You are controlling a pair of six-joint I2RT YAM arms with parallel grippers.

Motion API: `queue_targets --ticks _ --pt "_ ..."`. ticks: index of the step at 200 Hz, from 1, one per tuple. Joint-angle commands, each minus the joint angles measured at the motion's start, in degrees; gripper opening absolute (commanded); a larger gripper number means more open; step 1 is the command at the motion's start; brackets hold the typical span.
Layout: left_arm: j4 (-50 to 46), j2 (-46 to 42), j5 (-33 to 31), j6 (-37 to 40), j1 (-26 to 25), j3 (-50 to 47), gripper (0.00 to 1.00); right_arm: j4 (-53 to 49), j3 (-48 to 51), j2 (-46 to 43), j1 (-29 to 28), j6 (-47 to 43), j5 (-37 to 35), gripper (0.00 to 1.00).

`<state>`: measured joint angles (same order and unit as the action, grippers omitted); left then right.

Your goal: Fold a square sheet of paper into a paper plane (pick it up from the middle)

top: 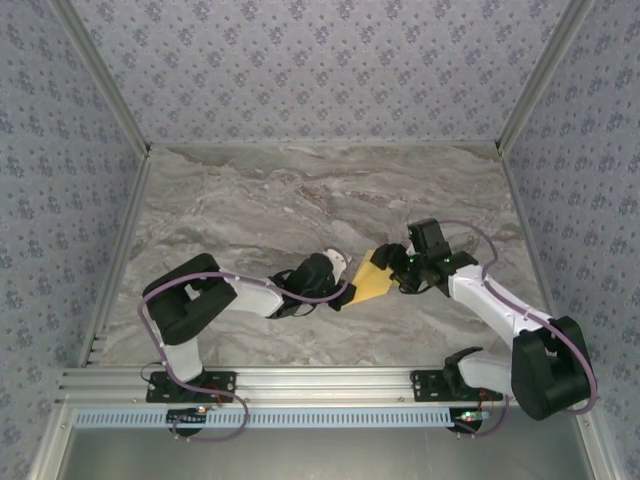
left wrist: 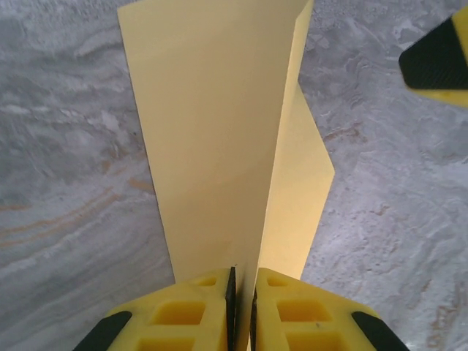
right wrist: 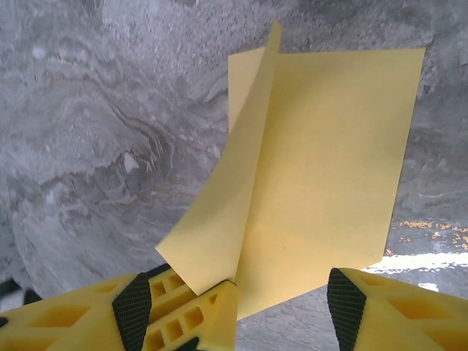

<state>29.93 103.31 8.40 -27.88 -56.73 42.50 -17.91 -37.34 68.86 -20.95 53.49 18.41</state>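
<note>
The square sheet of paper (top: 372, 282) is yellow-orange and creased into two flaps that stand in a V. It hangs between the two grippers in the middle of the marble table (top: 250, 200). My left gripper (top: 346, 284) is shut on it. In the left wrist view the jaws (left wrist: 241, 292) pinch the paper (left wrist: 212, 131) at its crease. My right gripper (top: 398, 272) is at the paper's other end and stands open. In the right wrist view the paper (right wrist: 329, 161) lies between its spread fingers (right wrist: 238, 307), one flap's corner over my left gripper's jaws. A right fingertip (left wrist: 439, 58) shows in the left wrist view.
Patterned walls (top: 300, 60) close the table on three sides, with metal posts (top: 110, 90) at the corners. An aluminium rail (top: 320, 385) carrying both arm bases runs along the near edge. Bare marble lies behind and to the left of the grippers.
</note>
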Motion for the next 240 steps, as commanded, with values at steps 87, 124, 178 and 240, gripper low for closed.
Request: queue_targets --ticks 87,124,178,240 --pt "-2.7 3.6 8.7 -14.6 0.2 5.3 0.14 11.9 6.5 4.8 0.3 -9.9 7.3 0.49" --pt "-2.4 4.6 10.2 -15.9 0.2 5.9 0.14 14.0 6.8 7.7 0.6 -10.6 7.5 0.48" --pt "-4.5 6.0 12.4 -18.1 0.6 7.9 0.15 14.6 6.3 10.5 2.0 -12.6 8.2 0.48" --pt "-4.8 5.6 13.9 -18.9 0.9 8.2 0.26 14.2 6.1 13.7 2.2 -13.5 7.7 0.48"
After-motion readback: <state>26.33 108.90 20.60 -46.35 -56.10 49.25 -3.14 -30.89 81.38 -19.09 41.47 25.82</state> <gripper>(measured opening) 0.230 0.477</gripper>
